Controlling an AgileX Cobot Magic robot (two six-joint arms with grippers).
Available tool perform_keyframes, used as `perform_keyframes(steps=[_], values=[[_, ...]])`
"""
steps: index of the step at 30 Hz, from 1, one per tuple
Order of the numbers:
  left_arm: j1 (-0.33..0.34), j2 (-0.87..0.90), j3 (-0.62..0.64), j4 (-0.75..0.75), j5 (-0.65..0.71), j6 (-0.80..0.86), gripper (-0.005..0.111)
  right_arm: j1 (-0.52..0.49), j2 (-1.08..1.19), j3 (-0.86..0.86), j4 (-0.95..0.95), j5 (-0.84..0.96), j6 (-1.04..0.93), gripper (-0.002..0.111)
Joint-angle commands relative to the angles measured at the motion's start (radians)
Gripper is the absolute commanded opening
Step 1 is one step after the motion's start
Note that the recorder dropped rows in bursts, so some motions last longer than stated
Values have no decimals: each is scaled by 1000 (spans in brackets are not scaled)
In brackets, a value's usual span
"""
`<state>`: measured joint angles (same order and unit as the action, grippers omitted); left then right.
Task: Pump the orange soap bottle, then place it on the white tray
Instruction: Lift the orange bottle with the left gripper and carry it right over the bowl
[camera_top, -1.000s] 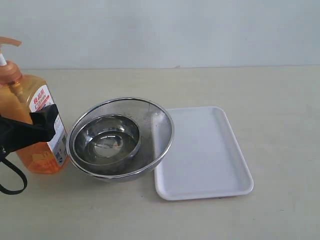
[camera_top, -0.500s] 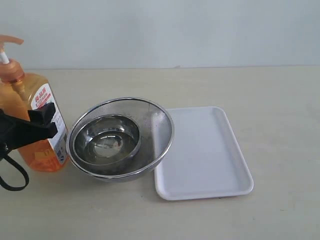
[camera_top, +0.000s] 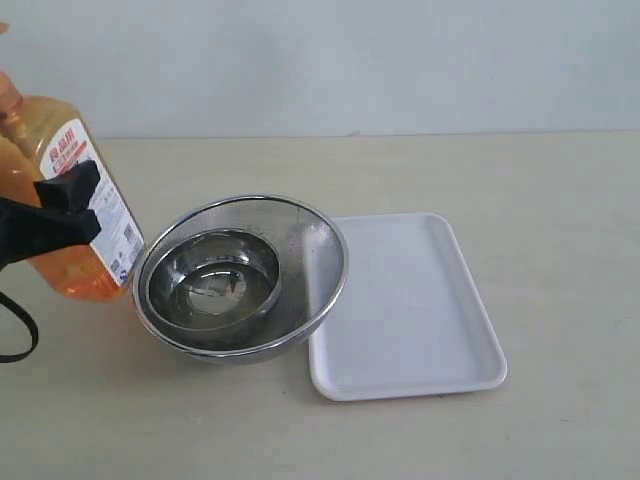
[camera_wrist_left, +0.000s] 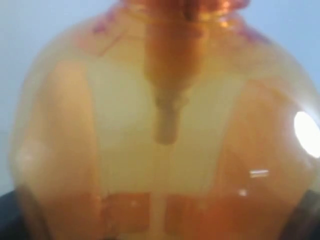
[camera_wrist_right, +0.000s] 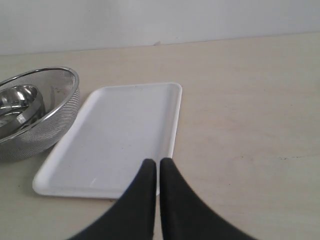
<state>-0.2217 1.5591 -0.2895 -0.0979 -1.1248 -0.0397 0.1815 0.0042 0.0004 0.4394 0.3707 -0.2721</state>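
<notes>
The orange soap bottle (camera_top: 80, 255) hangs above the table at the far left of the exterior view. It is tilted, and its pump head is cut off by the picture's edge. My left gripper (camera_top: 62, 205) grips its body; one black finger (camera_top: 70, 188) crosses the white-and-red label. The bottle (camera_wrist_left: 165, 125) fills the left wrist view, blurred and very close. The white tray (camera_top: 400, 300) lies flat to the right of the bowls, with nothing on it. My right gripper (camera_wrist_right: 159, 166) is shut with nothing in it, over the tray's (camera_wrist_right: 120, 135) near corner.
A steel mesh strainer bowl (camera_top: 322, 250) holding a smaller steel bowl (camera_top: 215, 275) stands between the bottle and the tray, touching the tray's left rim. A black cable loop (camera_top: 18, 335) hangs below my left arm. The table's far edge meets a pale wall.
The left gripper has narrowed onto the bottle. It has lifted the bottle off the table and tipped it, so the pump head has mostly left the picture on the left. The right gripper has not moved.
</notes>
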Motion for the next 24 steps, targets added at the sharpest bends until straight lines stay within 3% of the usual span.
perform_keyframes(steps=[1,11,24], values=[[-8,-106,-7,5,-70,21,5,-2,-4,0,0,-4,1,0],[-8,-283,-126,73,199,9,5,-2,-4,0,0,5,1,0],[-8,-304,-308,307,260,-259,5,-2,-4,0,0,5,1,0]])
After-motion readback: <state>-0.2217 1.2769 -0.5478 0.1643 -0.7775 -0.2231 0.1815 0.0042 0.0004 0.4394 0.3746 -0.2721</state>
